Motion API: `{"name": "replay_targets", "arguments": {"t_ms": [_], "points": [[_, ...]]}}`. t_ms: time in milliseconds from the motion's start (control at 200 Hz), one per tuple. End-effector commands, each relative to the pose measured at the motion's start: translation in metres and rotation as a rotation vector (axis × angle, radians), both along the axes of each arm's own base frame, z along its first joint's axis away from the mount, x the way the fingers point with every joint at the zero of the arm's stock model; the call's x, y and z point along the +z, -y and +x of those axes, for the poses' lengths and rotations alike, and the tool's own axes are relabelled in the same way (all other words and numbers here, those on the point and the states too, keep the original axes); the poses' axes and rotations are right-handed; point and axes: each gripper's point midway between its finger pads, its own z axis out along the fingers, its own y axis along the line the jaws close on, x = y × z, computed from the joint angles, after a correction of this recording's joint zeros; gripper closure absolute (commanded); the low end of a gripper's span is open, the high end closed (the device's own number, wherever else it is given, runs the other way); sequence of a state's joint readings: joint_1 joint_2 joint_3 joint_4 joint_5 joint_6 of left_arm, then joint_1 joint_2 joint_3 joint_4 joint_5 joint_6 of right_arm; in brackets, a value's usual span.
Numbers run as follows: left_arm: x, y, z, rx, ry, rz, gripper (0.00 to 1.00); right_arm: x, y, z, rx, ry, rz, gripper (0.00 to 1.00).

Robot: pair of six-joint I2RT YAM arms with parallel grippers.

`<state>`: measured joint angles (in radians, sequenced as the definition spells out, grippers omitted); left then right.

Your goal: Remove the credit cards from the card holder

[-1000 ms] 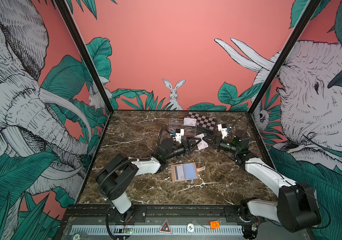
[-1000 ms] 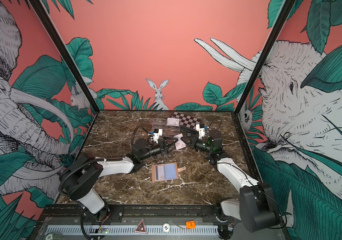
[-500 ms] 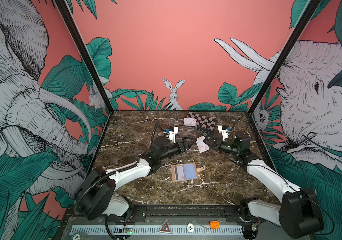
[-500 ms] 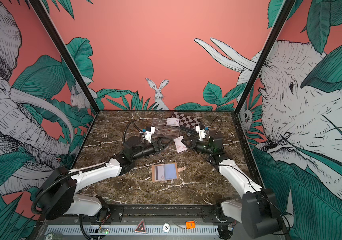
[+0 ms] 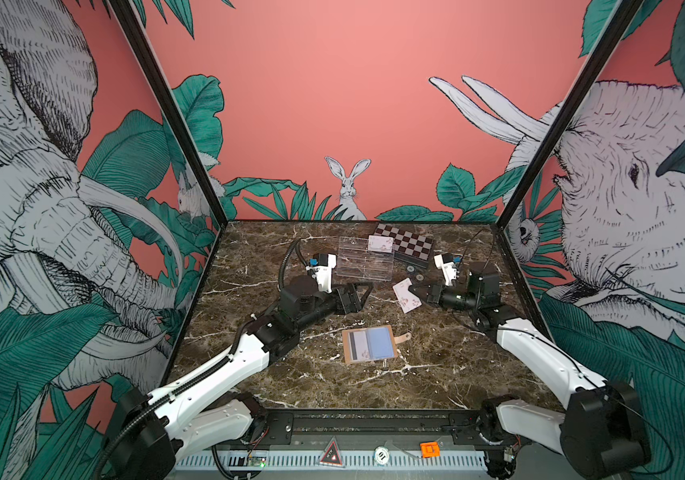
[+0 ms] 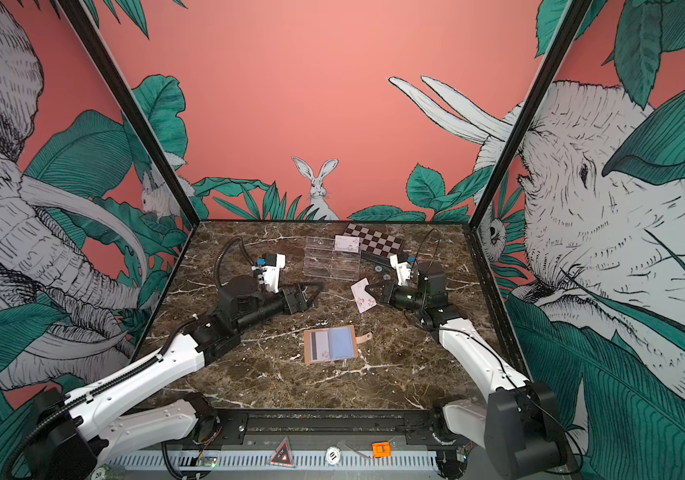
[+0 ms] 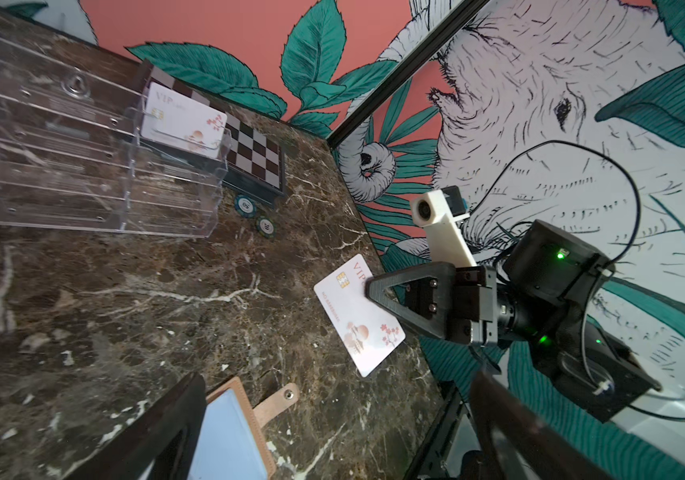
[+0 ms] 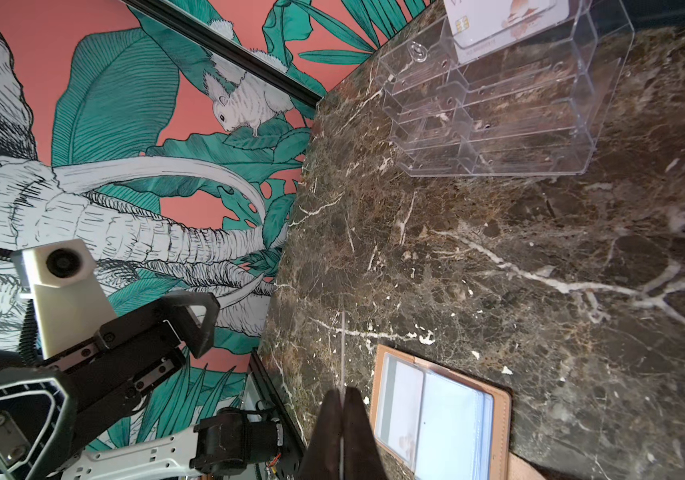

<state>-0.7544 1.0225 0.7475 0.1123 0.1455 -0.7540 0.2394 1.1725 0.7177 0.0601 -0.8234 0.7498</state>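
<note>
Drawn back from the credit card (image 5: 406,296), the left gripper (image 5: 362,296) is now spread wide and empty, just beside it. That card is held by one edge, tilted, in the clamped right gripper (image 5: 418,293) alone. Nearer the robot than both grippers, the card holder (image 5: 369,344) is laid flat and unfolded on the table (image 5: 290,374), a second card (image 5: 358,345) seen in its sleeve. Beyond the grippers, a third card (image 5: 379,243) is stood in a clear tray (image 5: 363,268).
</note>
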Motion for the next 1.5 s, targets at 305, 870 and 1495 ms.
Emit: {"name": "replay_targets", "arguments": {"t_ms": [305, 870, 1495], "points": [[0.029, -0.055, -0.018, 0.083, 0.223, 0.210, 0.01, 0.018, 0.010, -0.001, 0.048, 0.157, -0.190, 1.00], [0.025, -0.077, -0.043, 0.053, 0.276, 0.271, 0.01, 0.012, 0.007, 0.001, 0.143, 0.272, -0.391, 1.00], [0.013, -0.073, -0.039, 0.057, 0.260, 0.265, 0.01, 0.033, 0.002, -0.010, 0.456, 0.668, -0.755, 1.00]]}}
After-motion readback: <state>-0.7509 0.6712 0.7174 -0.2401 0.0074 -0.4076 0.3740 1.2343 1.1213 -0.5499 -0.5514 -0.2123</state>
